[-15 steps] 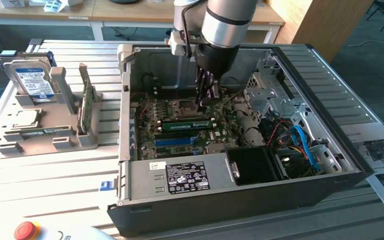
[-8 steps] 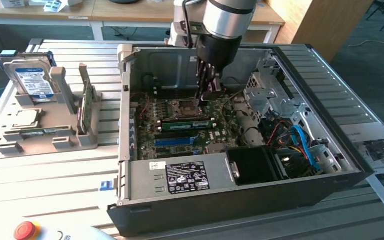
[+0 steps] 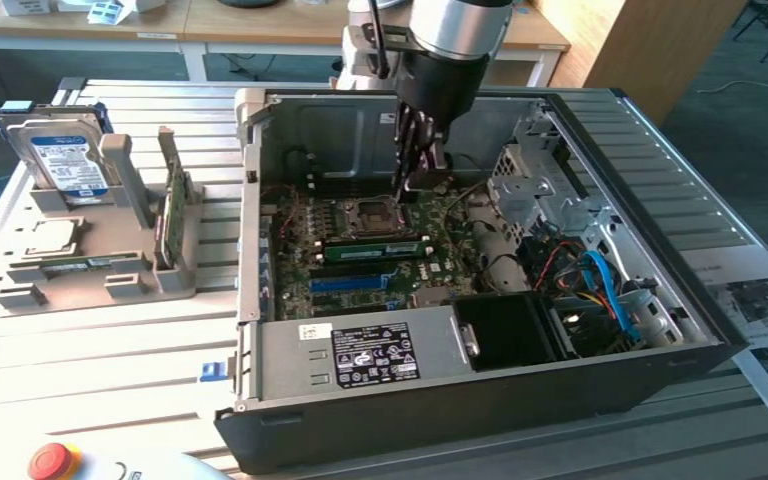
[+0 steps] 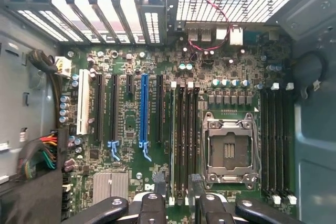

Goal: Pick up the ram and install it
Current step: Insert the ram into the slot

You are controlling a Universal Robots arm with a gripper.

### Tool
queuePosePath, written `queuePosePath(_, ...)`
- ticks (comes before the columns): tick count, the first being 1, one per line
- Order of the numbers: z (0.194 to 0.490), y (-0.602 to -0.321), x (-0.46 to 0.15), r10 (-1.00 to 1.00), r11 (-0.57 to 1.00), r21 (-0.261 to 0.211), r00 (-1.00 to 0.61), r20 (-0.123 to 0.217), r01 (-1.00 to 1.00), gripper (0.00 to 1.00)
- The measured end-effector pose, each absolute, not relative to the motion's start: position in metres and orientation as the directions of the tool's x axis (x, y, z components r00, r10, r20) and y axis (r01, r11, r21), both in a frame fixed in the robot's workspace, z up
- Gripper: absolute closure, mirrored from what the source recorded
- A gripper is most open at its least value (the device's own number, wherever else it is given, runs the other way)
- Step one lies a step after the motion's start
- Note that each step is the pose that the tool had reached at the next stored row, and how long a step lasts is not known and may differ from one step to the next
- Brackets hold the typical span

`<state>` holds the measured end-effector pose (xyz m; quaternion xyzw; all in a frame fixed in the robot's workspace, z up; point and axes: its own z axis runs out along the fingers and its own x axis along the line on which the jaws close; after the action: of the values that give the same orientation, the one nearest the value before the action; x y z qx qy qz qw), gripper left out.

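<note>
The gripper (image 3: 422,183) (image 4: 177,186) hangs inside the open computer case (image 3: 464,410), just beside the processor socket (image 3: 371,212) (image 4: 229,150). Its jaws stand partly open and nothing is between them. The ram (image 3: 373,250) stands on its edge in a slot near the socket, between the socket and the long blue slot (image 3: 351,283) (image 4: 143,111), apart from the fingers. Well apart from the socket, outside the case, a gray holder (image 3: 84,285) carries one more thin green stick (image 3: 91,263), a hard drive (image 3: 67,160) and a green card (image 3: 171,215).
</note>
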<state>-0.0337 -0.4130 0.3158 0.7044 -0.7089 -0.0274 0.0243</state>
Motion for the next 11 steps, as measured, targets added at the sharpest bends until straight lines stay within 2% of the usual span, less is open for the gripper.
queuePosePath(11, 0.338, -0.413, -0.034, -1.0, 0.006, 0.073, -0.007, -0.004, -0.997, 0.69)
